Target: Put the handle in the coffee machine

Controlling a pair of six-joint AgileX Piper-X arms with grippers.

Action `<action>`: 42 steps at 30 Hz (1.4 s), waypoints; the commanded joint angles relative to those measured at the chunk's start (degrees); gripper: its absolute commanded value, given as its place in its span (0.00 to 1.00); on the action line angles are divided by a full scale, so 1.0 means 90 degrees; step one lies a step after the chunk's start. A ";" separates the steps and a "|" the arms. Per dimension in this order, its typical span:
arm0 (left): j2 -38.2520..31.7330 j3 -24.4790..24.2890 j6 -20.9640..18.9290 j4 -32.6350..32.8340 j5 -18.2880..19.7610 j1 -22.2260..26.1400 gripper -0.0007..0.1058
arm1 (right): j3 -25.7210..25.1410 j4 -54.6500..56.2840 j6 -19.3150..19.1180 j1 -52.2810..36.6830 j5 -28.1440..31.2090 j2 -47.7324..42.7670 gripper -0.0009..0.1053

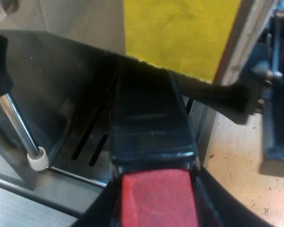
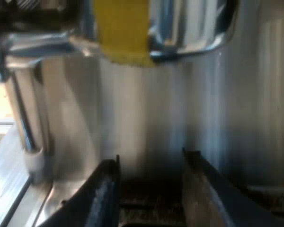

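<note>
The holder's dark handle (image 1: 151, 127) runs from my left gripper (image 1: 154, 189) up under a yellow patch (image 1: 180, 33) on the espresso machine's front. Its red end (image 1: 156, 198) lies between my left fingers, which are shut on the handle from both sides. The holder's metal head is hidden beneath the yellow patch. My right gripper (image 2: 151, 189) stands open before the machine's metal front panel (image 2: 146, 118), below the same yellow patch (image 2: 120, 28), with nothing between its fingers.
A steam wand (image 1: 19, 127) with a white tip hangs over the slotted drip tray (image 1: 80, 146) beside the handle, and the steam wand (image 2: 26, 123) also stands near my right gripper. A blue part of my right arm is held over the wooden table (image 1: 241, 165), which is speckled with coffee grounds.
</note>
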 commanded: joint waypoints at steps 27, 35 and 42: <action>-0.0236 -0.0091 0.0443 0.0312 0.0618 0.0001 0.01 | -0.0768 -0.3524 -0.2075 -0.0388 0.0268 0.1092 0.32; -0.0236 -0.0091 0.0443 0.0312 0.0491 0.0001 0.01 | -0.0768 -0.4372 -0.2568 -0.0388 0.0112 0.1092 0.32; -0.0236 -0.0091 0.0443 0.0376 0.0482 0.0001 0.44 | -0.0768 -0.4760 -0.2763 -0.0388 0.0112 0.1000 0.32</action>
